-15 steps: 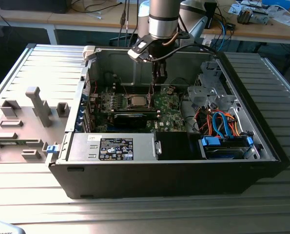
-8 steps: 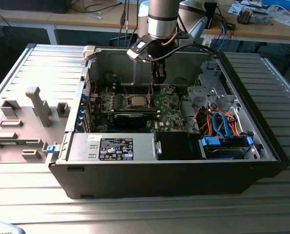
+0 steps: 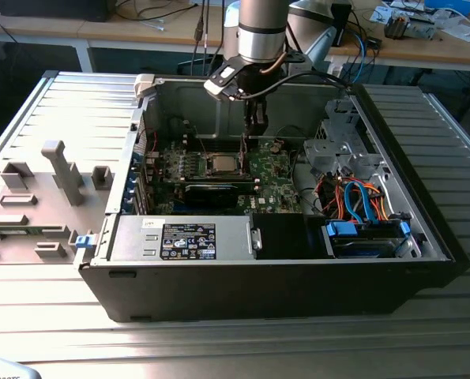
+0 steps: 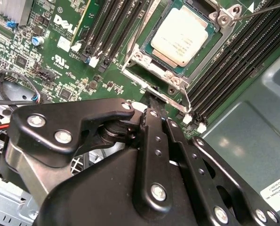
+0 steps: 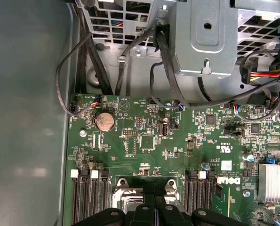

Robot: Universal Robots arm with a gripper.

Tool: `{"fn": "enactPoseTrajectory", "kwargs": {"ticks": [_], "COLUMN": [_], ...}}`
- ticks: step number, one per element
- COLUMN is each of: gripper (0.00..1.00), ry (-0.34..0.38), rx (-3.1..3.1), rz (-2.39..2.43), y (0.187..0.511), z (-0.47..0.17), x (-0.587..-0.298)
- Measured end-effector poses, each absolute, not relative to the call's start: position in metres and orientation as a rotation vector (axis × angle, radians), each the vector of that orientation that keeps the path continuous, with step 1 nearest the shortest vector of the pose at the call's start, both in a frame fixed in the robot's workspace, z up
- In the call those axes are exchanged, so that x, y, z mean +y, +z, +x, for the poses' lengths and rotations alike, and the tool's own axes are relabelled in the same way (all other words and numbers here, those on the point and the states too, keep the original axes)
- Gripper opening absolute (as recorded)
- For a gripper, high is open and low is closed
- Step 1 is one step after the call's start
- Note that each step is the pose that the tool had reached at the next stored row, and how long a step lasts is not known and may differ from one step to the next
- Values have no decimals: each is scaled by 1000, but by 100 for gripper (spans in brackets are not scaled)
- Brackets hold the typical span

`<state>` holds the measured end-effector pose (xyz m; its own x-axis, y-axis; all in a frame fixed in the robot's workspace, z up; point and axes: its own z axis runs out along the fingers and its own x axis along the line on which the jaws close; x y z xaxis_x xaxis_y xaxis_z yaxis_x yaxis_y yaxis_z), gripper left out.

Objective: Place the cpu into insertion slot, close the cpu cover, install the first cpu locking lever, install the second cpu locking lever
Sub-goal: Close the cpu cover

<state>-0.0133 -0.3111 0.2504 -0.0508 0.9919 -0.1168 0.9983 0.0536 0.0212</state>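
You're working on a ribbed, silvery metal table (image 3: 219, 347). It catches a pale glare along its near edge and at the exterior view's left. Grey fixture blocks (image 3: 61, 170) stand on it at that left side. Behind it run wooden workbenches (image 3: 53, 31) strewn with cables (image 3: 152, 12), and beneath them it's dark.

Silver cpu (image 4: 180, 35), flat in insertion slot (image 4: 147, 63)

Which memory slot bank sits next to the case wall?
The memory slot bank edging the plain grey case wall; the other bank lies across the cpu from it, on the finned heatsink side.
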Motion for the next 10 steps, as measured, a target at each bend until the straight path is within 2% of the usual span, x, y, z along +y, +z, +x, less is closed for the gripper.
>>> {"fn": "enactPoseTrajectory", "kwargs": {"ticks": [10], "gripper": [11], "ry": [-99], "rx": [2206], "rz": [2093], "y": [250], "z": [-18], "x": [-311]}}
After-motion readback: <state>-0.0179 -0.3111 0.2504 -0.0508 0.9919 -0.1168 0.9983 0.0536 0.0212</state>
